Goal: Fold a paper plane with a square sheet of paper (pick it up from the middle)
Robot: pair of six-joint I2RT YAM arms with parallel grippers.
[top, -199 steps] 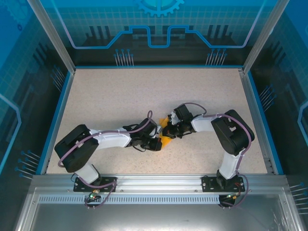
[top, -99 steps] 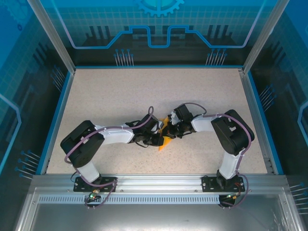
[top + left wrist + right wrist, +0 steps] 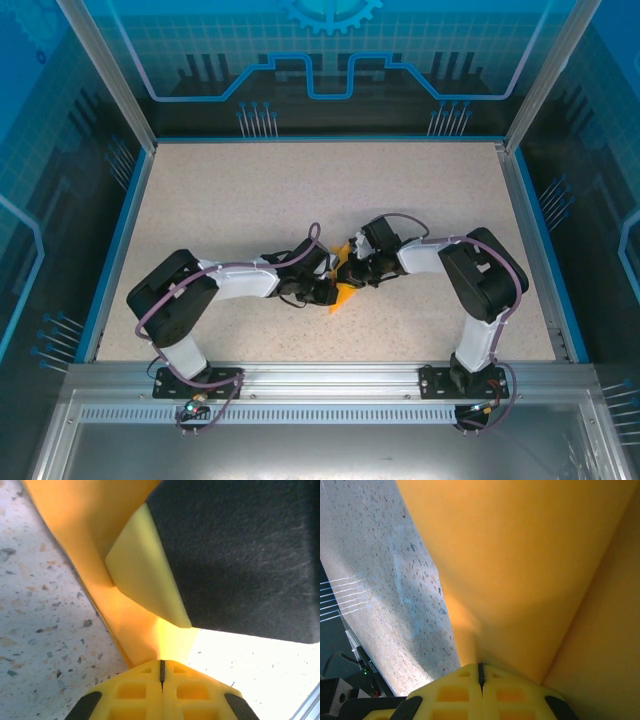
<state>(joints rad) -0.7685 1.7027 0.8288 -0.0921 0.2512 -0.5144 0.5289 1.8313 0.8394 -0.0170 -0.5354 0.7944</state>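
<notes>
Two grippers meet near the middle of the speckled table (image 3: 250,190): your left gripper (image 3: 322,291) reaches in from the left and your right gripper (image 3: 355,276) from the right. Between them, the top camera shows the orange sheet of paper (image 3: 345,294) as a small creased, pointed shape, largely covered by the gripper bodies. From that height you cannot tell how the jaws stand.

The wrist cameras supply that. In the left wrist view, nearest the lens, the yellow fingers (image 3: 140,692) of the left gripper (image 3: 161,664) are pressed together with just a thin seam between them. The paper (image 3: 135,630) comes out of that seam and runs up and to the left as a band above the table (image 3: 40,630). Farther off, a black block (image 3: 240,555) with a pale yellow wedge (image 3: 145,575) touches the paper; what it belongs to is unclear here.

In the right wrist view, the right gripper (image 3: 480,667) is likewise clamped tight on the paper's edge. The sheet (image 3: 520,555) spreads wide ahead of it, with a straight fold line on the right side, a detail neither other camera gives you. Table (image 3: 380,555) lies to the left.
</notes>
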